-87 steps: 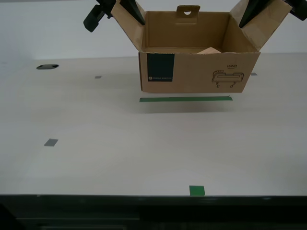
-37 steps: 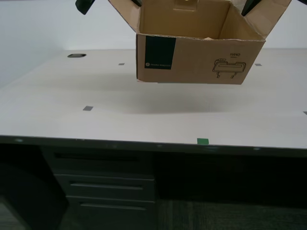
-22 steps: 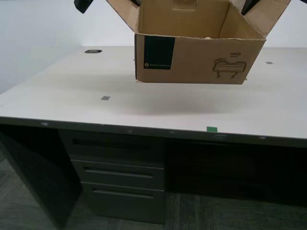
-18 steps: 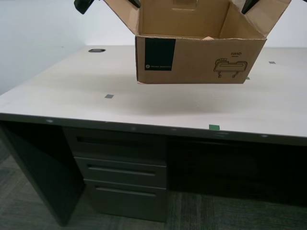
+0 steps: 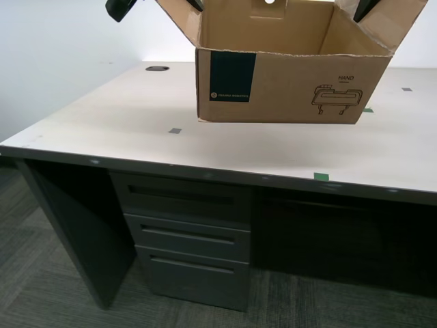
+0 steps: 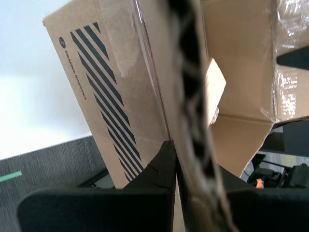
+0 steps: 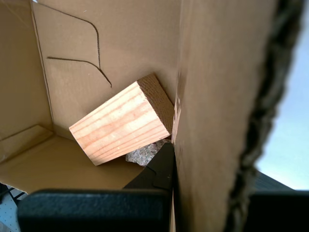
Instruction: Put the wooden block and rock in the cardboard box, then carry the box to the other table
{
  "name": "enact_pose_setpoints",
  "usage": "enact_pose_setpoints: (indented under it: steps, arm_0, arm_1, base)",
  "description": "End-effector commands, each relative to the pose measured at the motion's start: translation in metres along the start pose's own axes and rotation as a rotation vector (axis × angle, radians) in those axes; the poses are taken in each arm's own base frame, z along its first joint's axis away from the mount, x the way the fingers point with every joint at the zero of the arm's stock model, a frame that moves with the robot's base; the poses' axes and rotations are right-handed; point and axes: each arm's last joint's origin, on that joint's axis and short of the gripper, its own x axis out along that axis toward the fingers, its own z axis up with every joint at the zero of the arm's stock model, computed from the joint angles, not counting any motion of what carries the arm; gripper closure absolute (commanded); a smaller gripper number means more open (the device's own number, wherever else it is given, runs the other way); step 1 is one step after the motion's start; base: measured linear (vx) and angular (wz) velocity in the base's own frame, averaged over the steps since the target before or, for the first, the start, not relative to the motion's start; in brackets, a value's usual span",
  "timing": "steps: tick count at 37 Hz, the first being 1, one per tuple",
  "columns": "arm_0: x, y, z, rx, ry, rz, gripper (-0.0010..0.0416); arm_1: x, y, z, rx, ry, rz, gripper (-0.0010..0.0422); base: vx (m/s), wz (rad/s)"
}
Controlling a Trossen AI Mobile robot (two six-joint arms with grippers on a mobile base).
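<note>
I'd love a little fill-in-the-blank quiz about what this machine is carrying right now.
1. The brown corrugated cardboard box is held in the air by its two side ____.
2. Inside it, the light tan wooden block leans tilted above the small grey speckled ____.
3. Below the box stands a beige laminate table with three grey ____ under its top.
4. My first end effector is shut on a flap made of ____.

Missing words: flaps; rock; drawers; cardboard
</note>
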Motion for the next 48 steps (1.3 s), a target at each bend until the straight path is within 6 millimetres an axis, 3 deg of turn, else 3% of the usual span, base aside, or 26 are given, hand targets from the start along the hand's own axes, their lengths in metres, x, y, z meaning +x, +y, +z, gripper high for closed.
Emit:
enact_pose_setpoints:
  steps: [1, 21, 48]
  arm_0:
    - [-0.0008, 0.0010, 0.0002, -0.007, -0.006, 0.008, 0.0406]
    - [-0.0004, 0.0018, 0.0004, 0.015, -0.007, 0.009, 0.0406]
    - [0.0008, 0.0045, 0.0006, 0.077, -0.008, 0.012, 0.0406]
  arm_1:
    - [0.0001, -0.0014, -0.0017, 0.000, 0.015, -0.008, 0.0413]
    - [0.0003, 0.0005, -0.0032, -0.027, 0.014, 0.054, 0.0413]
    - [0.0012, 0.0008, -0.0020, 0.050, 0.000, 0.077, 0.0413]
  base:
    - [0.006, 0.190]
    - [-0.001, 0.240]
    - [-0.023, 0.408]
